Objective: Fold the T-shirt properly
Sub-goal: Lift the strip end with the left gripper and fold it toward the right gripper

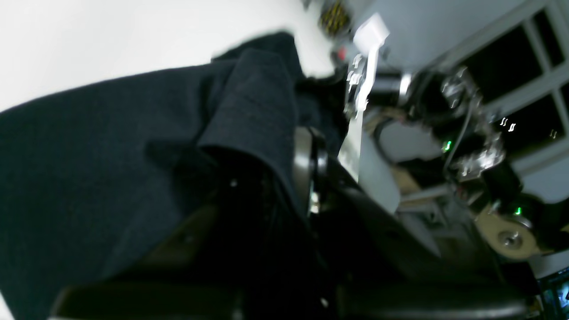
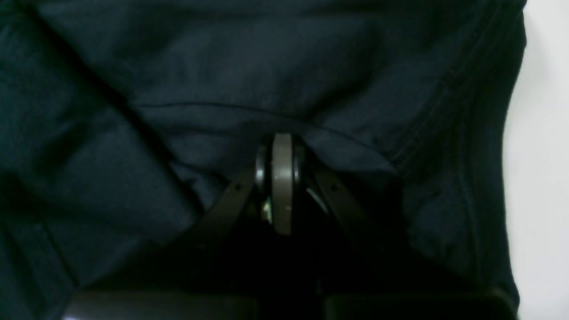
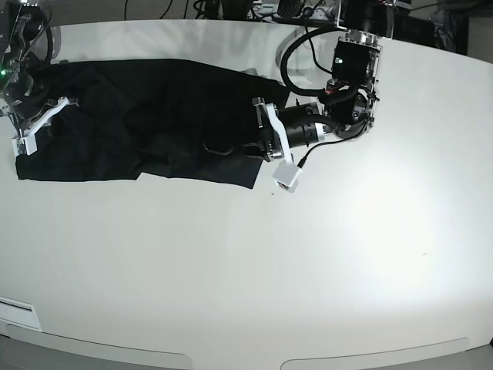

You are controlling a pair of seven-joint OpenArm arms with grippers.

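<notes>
The black T-shirt (image 3: 154, 116) lies spread and wrinkled across the far left of the white table (image 3: 308, 270). My left gripper (image 3: 239, 143) reaches in from the right and is shut on a raised fold near the shirt's right edge. In the left wrist view, the T-shirt (image 1: 89, 155) drapes over that gripper (image 1: 306, 169). My right gripper (image 3: 55, 132) sits at the shirt's left end, hard to make out against the black cloth. In the right wrist view, its fingers (image 2: 282, 178) are pressed together with the T-shirt (image 2: 222, 66) lying beyond their tip.
Bare white table (image 2: 546, 178) shows just beyond the shirt's edge. The right arm and its white camera bracket (image 1: 369, 58) stand across the shirt in the left wrist view, with dark windows behind. Cables and gear (image 3: 269, 11) crowd the table's far edge.
</notes>
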